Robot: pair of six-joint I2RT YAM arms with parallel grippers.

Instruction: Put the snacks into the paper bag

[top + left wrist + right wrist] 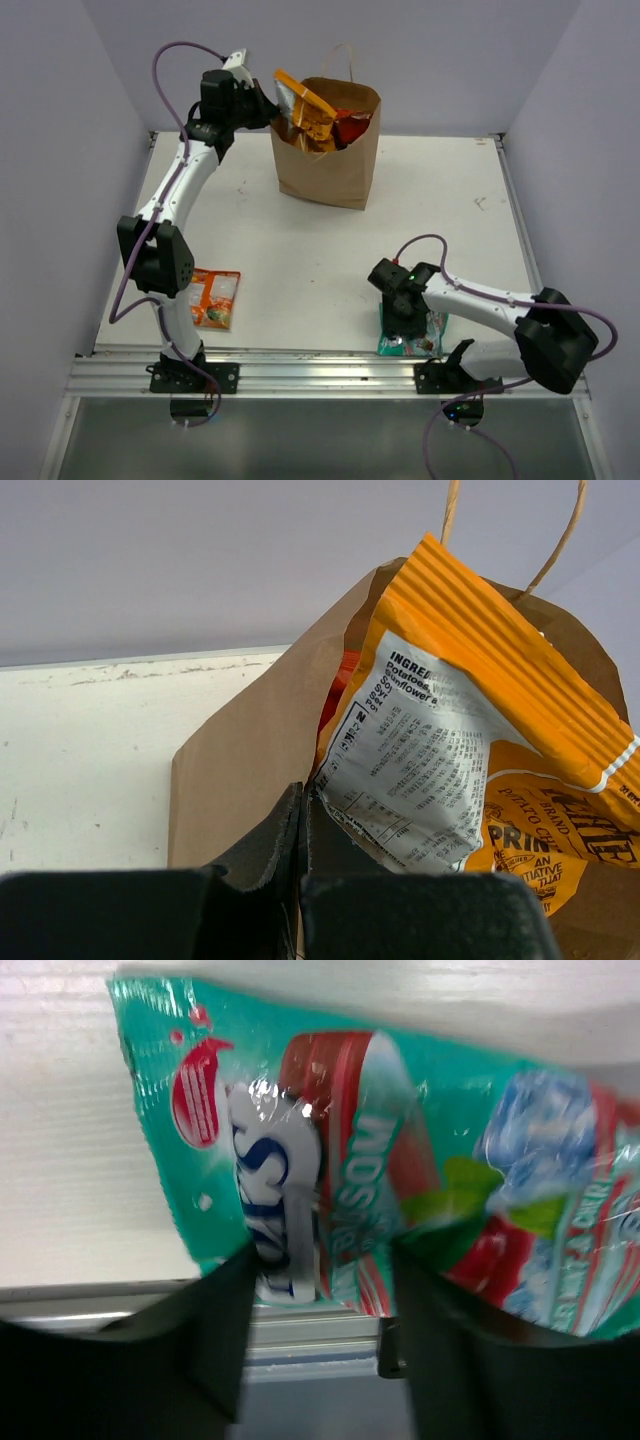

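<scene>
The paper bag (325,175) stood upright at the far side of the counter (300,250), its mouth open. The left claw (262,108) was raised beside the bag's left rim, holding it, and the tall yellow-orange packet (300,108) was already in the bag. This packet leaned out over the rim, with its lower part inside the bag. In the left wrist view the claw (303,795) had its two fingers pressed together, and the packet's corner (470,710) met them at the tips. I judged that the claw was clamped on the bag's rim, and the packet was already let go. Red packets (352,122) showed inside the bag, to the right of it.

On the packet's white panel I could read "INGRED", "Potatoes" and "Sunflower". On the orange part below stood "PRIN" and "POTATO CH"; the rest was cut off.

The right claw (405,318) was low over the teal-green packet (425,335), which lay flat at the near edge of the counter. In the right wrist view its fingers (200,1340) were apart, one at each side of the packet (450,1120), probably in order to close on it. The print there was blurred and sideways, and I could not read it with certainty.

A small orange packet (214,298) lay on the counter near the left arm's base, waiting for its turn.
</scene>
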